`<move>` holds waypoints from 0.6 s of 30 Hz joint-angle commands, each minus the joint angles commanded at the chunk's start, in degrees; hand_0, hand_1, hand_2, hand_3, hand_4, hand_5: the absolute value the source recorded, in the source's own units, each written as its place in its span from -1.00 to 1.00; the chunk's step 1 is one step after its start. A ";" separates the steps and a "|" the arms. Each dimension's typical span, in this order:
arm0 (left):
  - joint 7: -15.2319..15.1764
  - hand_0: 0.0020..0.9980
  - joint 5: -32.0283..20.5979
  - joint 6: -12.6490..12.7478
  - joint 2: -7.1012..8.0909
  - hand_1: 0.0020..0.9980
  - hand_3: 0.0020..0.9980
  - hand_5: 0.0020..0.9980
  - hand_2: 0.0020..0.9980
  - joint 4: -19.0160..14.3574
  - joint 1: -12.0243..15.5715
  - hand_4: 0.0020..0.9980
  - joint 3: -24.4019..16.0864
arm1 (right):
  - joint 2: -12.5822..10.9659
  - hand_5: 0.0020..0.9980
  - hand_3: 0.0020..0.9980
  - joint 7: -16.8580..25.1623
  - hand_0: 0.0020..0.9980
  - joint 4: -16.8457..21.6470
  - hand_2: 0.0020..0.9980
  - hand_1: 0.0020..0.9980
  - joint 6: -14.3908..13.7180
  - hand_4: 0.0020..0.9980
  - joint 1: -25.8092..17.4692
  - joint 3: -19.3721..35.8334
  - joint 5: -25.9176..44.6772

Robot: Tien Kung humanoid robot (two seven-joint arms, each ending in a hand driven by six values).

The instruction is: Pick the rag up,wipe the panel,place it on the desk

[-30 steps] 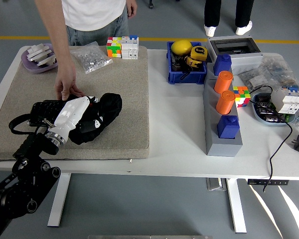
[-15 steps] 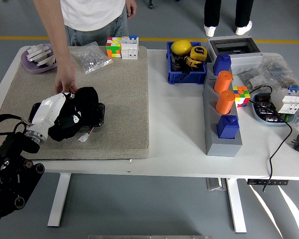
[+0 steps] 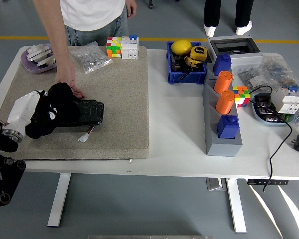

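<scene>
White and flat, the worktop (image 3: pixel 174 144) carries a coarse beige mat (image 3: pixel 119 99) on its left half. From the head view, the robot's left hand (image 3: pixel 32 112) (white-shelled) grips the crumpled black cloth rag (image 3: pixel 52 112), bunched soft over the left end of the flat black rectangular panel (image 3: pixel 84 112); half a second ago rag and hand lay further right, covering more of the panel. A person's hand (image 3: pixel 67 79) presses the panel's far edge, as before. Glossy orange cylinders (image 3: pixel 224 92) stand on a grey block.
</scene>
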 joint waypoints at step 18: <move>-2.69 -0.40 -1.08 0.79 2.40 -0.64 -0.25 -1.00 0.08 6.07 -0.45 -1.00 -10.59 | 0.02 0.08 0.28 -0.23 0.53 0.00 0.37 0.24 -0.07 1.00 0.28 -0.14 0.05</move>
